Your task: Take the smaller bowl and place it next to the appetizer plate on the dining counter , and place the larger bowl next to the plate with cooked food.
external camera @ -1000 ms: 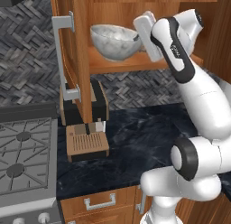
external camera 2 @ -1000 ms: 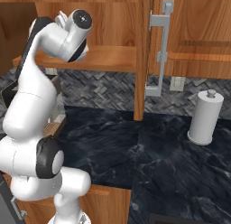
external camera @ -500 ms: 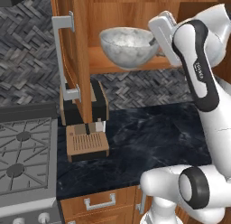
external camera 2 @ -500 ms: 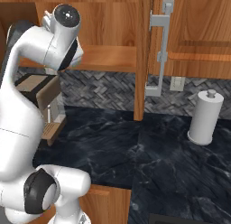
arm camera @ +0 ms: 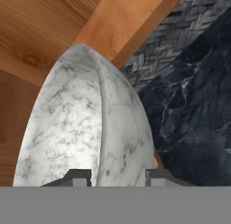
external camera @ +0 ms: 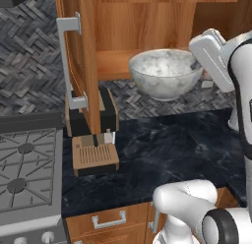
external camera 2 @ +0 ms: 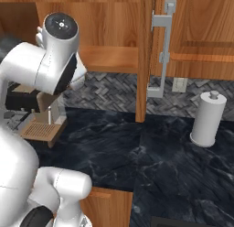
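Observation:
The larger bowl [external camera: 165, 73], wide, deep and grey-white marbled, hangs in the air in front of the open cabinet, above the black countertop. My gripper [external camera: 195, 66] is shut on its right rim. In the hand view the bowl [arm camera: 85, 123] stands edge-on, and its rim runs down between the two fingertips of my gripper [arm camera: 118, 177]. The smaller bowl, both plates and the dining counter are out of view.
The open cabinet door [external camera: 78, 61] with its grey handle stands left of the bowl, and the wooden shelf [external camera: 113, 66] is behind it. A brown coffee machine [external camera: 93, 152] and the stove [external camera: 27, 179] sit below left. A paper towel roll [external camera 2: 208, 118] stands at right.
The bowl has come off the cabinet shelf, moving right and down toward me in the gripper. The arm has swung right with it.

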You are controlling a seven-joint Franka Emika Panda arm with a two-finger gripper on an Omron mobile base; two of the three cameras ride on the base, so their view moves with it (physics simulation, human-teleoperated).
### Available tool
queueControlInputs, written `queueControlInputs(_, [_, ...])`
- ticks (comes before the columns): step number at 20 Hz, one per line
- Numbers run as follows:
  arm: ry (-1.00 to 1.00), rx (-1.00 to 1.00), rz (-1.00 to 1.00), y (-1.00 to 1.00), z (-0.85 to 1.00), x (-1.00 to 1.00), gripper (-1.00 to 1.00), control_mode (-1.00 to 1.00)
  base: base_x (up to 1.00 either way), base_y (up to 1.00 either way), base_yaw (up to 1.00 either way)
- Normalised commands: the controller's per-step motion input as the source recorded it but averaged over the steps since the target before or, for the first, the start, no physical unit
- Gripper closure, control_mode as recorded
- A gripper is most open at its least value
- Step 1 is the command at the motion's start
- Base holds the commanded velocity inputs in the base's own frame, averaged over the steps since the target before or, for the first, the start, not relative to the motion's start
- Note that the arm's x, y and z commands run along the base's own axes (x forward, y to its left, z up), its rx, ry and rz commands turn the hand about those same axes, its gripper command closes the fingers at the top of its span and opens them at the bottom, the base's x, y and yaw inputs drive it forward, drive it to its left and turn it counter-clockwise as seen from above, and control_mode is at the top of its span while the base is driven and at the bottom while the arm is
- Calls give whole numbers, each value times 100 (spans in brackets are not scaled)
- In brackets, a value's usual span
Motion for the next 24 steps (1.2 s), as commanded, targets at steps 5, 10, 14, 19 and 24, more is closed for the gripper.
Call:
queueControlInputs(5, [9,-7,10,-35,-100,-99,100,-100,0,0,0])
queueControlInputs(10, [0,-7,6,-9,-65,-51,100,-100,0,0,0])
queueControlInputs(14, [0,0,0,0,0,0,100,-100,0,0,0])
queueControlInputs(19, [0,0,0,0,0,0,100,-100,0,0,0])
queueControlInputs(24, [0,0,0,0,0,0,100,100,-95,54,3])
